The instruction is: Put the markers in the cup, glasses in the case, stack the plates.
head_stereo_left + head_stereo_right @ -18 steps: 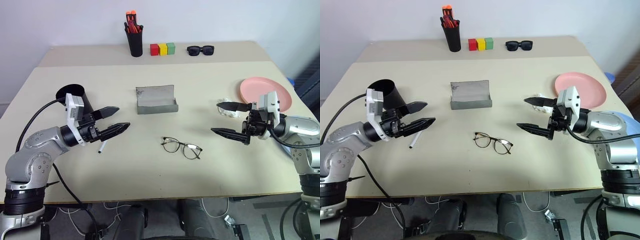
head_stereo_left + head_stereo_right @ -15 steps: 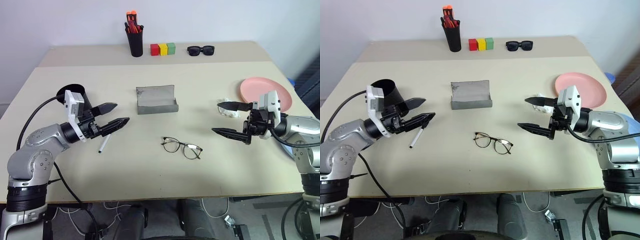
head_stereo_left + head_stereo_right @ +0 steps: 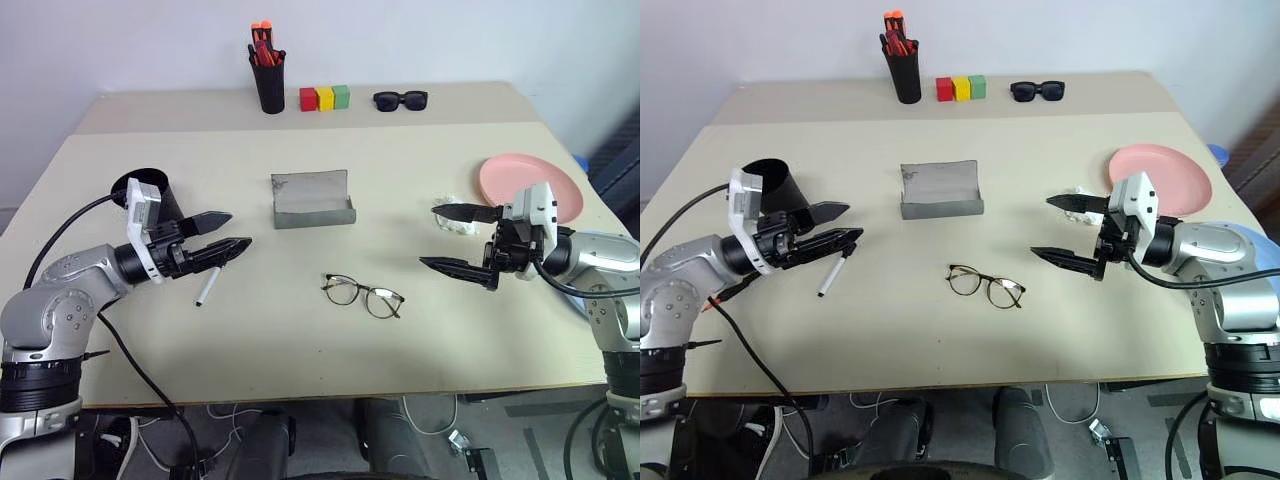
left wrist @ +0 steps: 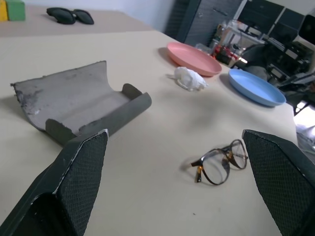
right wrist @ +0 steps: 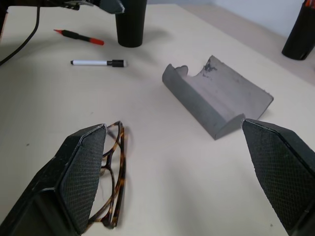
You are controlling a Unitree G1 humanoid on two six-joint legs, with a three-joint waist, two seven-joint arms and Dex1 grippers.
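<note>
Two grippers hang over the table (image 3: 300,340), and we hold nothing in either one. Our left gripper (image 3: 222,232) has its two black fingers wide apart. Our right gripper (image 3: 455,238) has its fingers wide apart too. We think they are spread like this so they are ready to grab the first thing.

We will use the grey case (image 3: 313,200) as our marker. Its lid stands open, so the glasses can go straight in. The glasses (image 3: 363,294) lie flat, near the case and on the side closer to us, between our two grippers. They are not touching anything.

The black cup (image 3: 150,192) stands upright, well to the left of the case, just behind our left gripper. A white marker with a black cap (image 3: 207,288) lies on the table to the left of the case, right under our left fingers. A marker with a red cap (image 5: 78,36) lies past the white one, farther from the case.

The pink plate (image 3: 528,184) sits far to the right of the case, behind our right gripper. The blue plate (image 4: 256,86) lies just beside the pink one, and they are not stacked yet. A small white crumpled thing (image 3: 458,222) sits between the case and the pink plate.

We think no part of the job is done yet.
</note>
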